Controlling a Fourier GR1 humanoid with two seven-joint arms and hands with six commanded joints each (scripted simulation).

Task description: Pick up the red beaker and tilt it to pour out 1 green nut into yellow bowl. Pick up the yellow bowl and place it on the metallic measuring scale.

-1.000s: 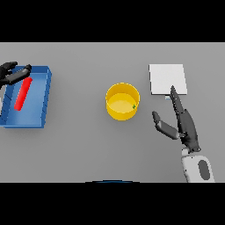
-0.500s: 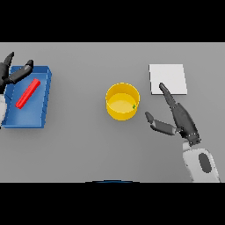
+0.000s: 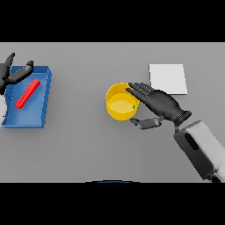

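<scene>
I seem to work at a bare lab-style test bench: a plain grey table (image 3: pixel 88 149), with a blue tray (image 3: pixel 41 99) left of a metallic measuring scale (image 3: pixel 168 79).

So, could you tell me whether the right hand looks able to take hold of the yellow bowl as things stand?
Probably yes. The right hand is already at the yellow bowl, fingers over its right rim and thumb just below it, open. Nothing lies between them.
</scene>
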